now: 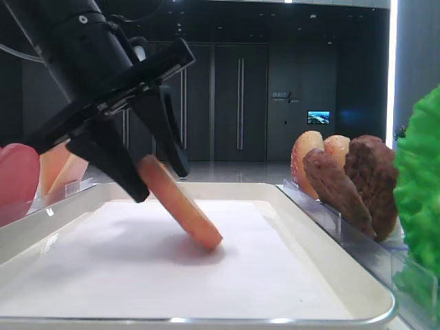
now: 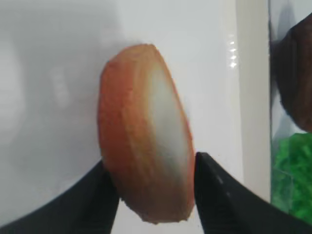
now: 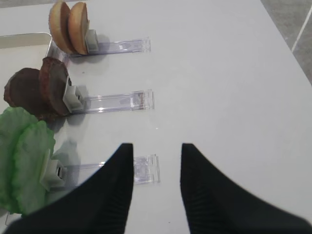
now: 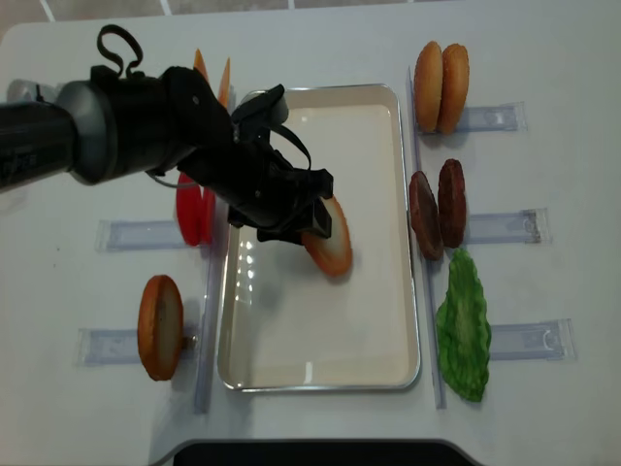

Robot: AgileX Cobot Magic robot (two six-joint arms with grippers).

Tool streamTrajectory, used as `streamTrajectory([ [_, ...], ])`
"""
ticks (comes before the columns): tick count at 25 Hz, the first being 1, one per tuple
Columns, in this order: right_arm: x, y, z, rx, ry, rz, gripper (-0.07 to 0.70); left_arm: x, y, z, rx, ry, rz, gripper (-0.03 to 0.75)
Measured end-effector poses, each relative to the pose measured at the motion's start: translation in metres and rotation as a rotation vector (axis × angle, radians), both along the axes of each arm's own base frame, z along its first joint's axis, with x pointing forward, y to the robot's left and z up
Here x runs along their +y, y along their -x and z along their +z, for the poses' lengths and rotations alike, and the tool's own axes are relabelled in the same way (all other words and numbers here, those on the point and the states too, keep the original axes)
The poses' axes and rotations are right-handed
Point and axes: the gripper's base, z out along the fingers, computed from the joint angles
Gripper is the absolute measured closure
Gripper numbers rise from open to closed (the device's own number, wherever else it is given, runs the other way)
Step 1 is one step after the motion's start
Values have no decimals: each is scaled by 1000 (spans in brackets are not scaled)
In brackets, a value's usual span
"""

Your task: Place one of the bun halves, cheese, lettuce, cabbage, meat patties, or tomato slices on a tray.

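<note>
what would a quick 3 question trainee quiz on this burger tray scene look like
1. True or false: the bun half between the left tool's fingers lies flat on the tray.
2. Which items stand in the rack next to the lettuce? A) cheese slices B) meat patties C) tomato slices
3. Fill in: the right tool hangs over the bare table, holding ____.

Key
1. False: it leans tilted, only its lower edge touching the liner.
2. B
3. Nothing; its jaws stand apart and empty.
</note>
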Motion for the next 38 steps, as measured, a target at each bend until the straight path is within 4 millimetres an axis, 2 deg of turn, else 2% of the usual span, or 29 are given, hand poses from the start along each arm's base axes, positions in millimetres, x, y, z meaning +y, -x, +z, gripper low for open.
streamTrajectory([
  [4,0,0,0,0,0,0,398,13,7,-3,59,-156,-24,275],
  [7,0,0,0,0,0,0,398,23,10,15,60,-259,-39,265],
  [13,0,0,0,0,0,0,398,24,4,100,-76,-230,-22,263],
  [17,0,0,0,0,0,0,398,37,1,139,-88,-370,39,263],
  [20,0,0,0,0,0,0,398,43,-1,148,-117,-431,59,263],
  [25,0,0,0,0,0,0,398,52,-5,149,-146,-493,59,263],
  [26,0,0,0,0,0,0,398,58,-9,150,-155,-513,63,263],
  [28,0,0,0,0,0,0,398,83,-20,150,-150,-537,105,263],
  [32,0,0,0,0,0,0,398,151,-38,150,-117,-587,204,263],
  [35,0,0,0,0,0,0,398,198,-41,150,-96,-635,244,263],
  [38,0,0,0,0,0,0,398,229,-36,155,-92,-672,275,263],
])
